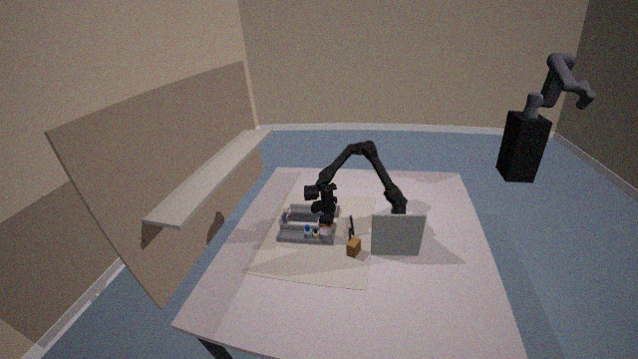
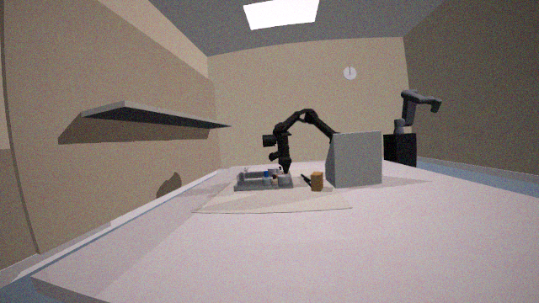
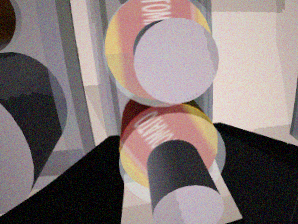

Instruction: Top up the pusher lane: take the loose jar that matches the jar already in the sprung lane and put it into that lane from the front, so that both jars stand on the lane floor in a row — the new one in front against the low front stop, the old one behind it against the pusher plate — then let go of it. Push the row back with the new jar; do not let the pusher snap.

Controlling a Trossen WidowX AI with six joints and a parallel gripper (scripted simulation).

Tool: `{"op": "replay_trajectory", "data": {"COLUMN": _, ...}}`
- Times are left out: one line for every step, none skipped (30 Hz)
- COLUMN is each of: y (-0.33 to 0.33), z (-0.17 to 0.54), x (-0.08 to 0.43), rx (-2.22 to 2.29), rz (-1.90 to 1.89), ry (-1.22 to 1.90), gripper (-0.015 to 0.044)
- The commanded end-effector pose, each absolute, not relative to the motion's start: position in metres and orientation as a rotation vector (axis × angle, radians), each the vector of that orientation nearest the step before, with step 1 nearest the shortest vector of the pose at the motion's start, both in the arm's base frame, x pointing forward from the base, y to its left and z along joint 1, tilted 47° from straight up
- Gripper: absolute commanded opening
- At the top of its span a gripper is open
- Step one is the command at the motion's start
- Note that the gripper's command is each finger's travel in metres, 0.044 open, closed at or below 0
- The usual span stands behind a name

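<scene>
My gripper (image 1: 326, 222) (image 2: 286, 172) (image 3: 166, 140) is shut on a jar (image 3: 195, 125) with a red and yellow label and a dark knob with a pale top. In the wrist view a matching jar (image 3: 125, 30) with a pale round knob stands directly beyond the held one, between the walls of the sprung lane. The two jars look touching or nearly so. The lane belongs to the grey rack (image 1: 299, 241) (image 2: 253, 188). The pusher plate, the front stop and the held jar's base are hidden, so I cannot tell whether it touches the lane floor.
A blue-capped bottle (image 1: 307, 229) and a large pale jar (image 1: 325, 233) stand in the near part of the rack. A dark jar (image 3: 40, 95) is close left of my fingers. An orange-brown block (image 1: 353, 246) (image 2: 317, 181), a thin black object (image 1: 351, 226) and a grey box (image 1: 399, 235) (image 2: 358, 160) are to the right.
</scene>
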State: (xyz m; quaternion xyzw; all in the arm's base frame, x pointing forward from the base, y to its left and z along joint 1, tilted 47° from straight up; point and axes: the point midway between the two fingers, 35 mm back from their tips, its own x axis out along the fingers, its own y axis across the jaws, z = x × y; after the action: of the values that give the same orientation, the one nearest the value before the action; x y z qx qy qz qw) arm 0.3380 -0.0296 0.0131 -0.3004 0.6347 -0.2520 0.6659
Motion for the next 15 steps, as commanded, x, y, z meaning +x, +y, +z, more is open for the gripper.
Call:
{"op": "replay_trajectory", "data": {"y": -0.0307, "z": 0.0135, "x": 0.3411, "rx": -0.68, "rz": -0.572, "ry": 1.419, "gripper": 0.0}}
{"op": "replay_trajectory", "data": {"y": -0.0309, "z": 0.0133, "x": 0.3411, "rx": -0.68, "rz": -0.572, "ry": 1.419, "gripper": 0.0}}
{"op": "replay_trajectory", "data": {"y": -0.0312, "z": 0.0131, "x": 0.3411, "rx": -0.68, "rz": -0.572, "ry": 1.419, "gripper": 0.0}}
{"op": "replay_trajectory", "data": {"y": -0.0314, "z": 0.0129, "x": 0.341, "rx": -0.68, "rz": -0.572, "ry": 1.419, "gripper": 0.0}}
{"op": "replay_trajectory", "data": {"y": -0.0316, "z": 0.0127, "x": 0.341, "rx": -0.68, "rz": -0.572, "ry": 1.419, "gripper": 0.0}}
{"op": "replay_trajectory", "data": {"y": -0.0318, "z": 0.0125, "x": 0.3409, "rx": -0.68, "rz": -0.572, "ry": 1.419, "gripper": 0.0}}
{"op": "replay_trajectory", "data": {"y": -0.032, "z": 0.0123, "x": 0.3409, "rx": -0.68, "rz": -0.572, "ry": 1.419, "gripper": 0.0}}
{"op": "replay_trajectory", "data": {"y": -0.0322, "z": 0.0121, "x": 0.3409, "rx": -0.68, "rz": -0.572, "ry": 1.419, "gripper": 0.0}}
{"op": "replay_trajectory", "data": {"y": -0.0325, "z": 0.0119, "x": 0.3408, "rx": -0.68, "rz": -0.572, "ry": 1.419, "gripper": 0.0}}
{"op": "replay_trajectory", "data": {"y": -0.0327, "z": 0.0118, "x": 0.3408, "rx": -0.68, "rz": -0.572, "ry": 1.419, "gripper": 0.0}}
{"op": "replay_trajectory", "data": {"y": -0.0329, "z": 0.0116, "x": 0.3407, "rx": -0.68, "rz": -0.572, "ry": 1.419, "gripper": 0.0}}
{"op": "replay_trajectory", "data": {"y": -0.0331, "z": 0.0114, "x": 0.3407, "rx": -0.68, "rz": -0.572, "ry": 1.419, "gripper": 0.0}}
{"op": "replay_trajectory", "data": {"y": -0.0333, "z": 0.0112, "x": 0.3406, "rx": -0.68, "rz": -0.572, "ry": 1.419, "gripper": 0.0}}
{"op": "replay_trajectory", "data": {"y": -0.0335, "z": 0.011, "x": 0.3406, "rx": -0.68, "rz": -0.572, "ry": 1.419, "gripper": 0.0}}
{"op": "replay_trajectory", "data": {"y": -0.0338, "z": 0.0108, "x": 0.3405, "rx": -0.68, "rz": -0.572, "ry": 1.419, "gripper": 0.0}}
